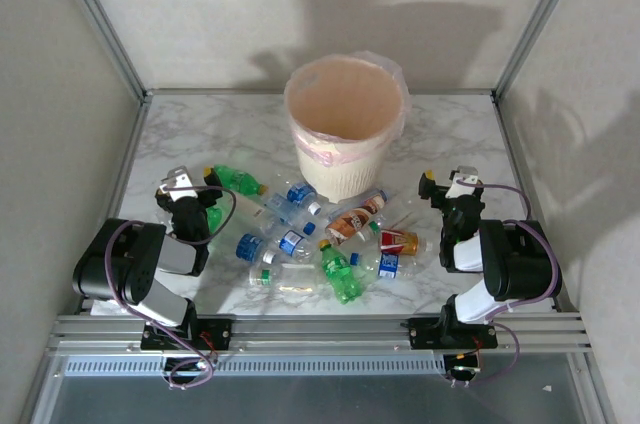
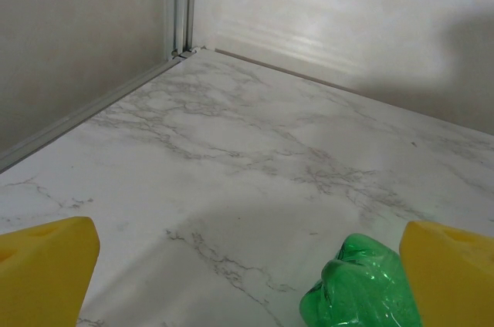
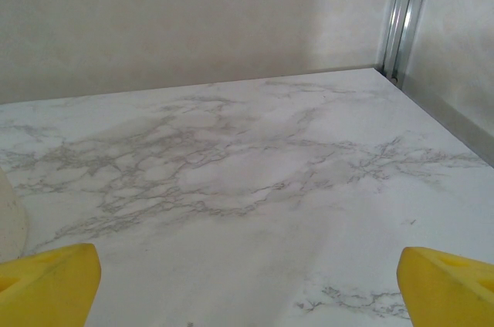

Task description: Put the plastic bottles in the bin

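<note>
Plastic bottles [image 1: 297,241] heaped just before the bin [image 1: 345,134]; left claw [image 1: 187,182] and right claw [image 1: 449,180] wide, empty. Hazard: a round bottle may roll or squirt from a closing claw.

Green bottle [image 2: 361,288] lies between spread yellow fingers [image 2: 46,265].

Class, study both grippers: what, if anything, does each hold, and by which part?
Nothing is held. The left gripper and right gripper both stand open; a green bottle lies between the left one's fingers, close to one, ungripped.
</note>
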Controlling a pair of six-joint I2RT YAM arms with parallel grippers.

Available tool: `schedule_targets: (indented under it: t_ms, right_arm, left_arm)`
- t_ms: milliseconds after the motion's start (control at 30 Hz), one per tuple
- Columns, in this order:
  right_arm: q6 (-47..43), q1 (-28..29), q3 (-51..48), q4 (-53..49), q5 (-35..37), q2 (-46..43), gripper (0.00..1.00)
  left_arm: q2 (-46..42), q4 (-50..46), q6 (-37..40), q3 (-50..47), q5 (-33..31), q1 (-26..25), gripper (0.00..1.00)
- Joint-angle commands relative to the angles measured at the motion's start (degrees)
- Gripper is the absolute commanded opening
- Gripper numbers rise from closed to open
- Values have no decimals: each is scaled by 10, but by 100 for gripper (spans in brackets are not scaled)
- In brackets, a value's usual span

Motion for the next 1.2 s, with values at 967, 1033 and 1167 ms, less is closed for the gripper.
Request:
schedule_targets:
  t_ms: [967, 1033, 1167]
  right_arm:
    - [340, 122, 374, -964, -10, -280, 92]
    - [314, 193, 402, -987, 38, -280, 92]
    - [310, 274, 439, -1028, 70, -278, 92]
  left_arm:
    - [-277, -1000, -483, 309, 40, -172, 85]
    - [-272, -996, -529, 311, 32, -209, 97]
    - [-229, -1006, -581, 350, 21, -251, 99]
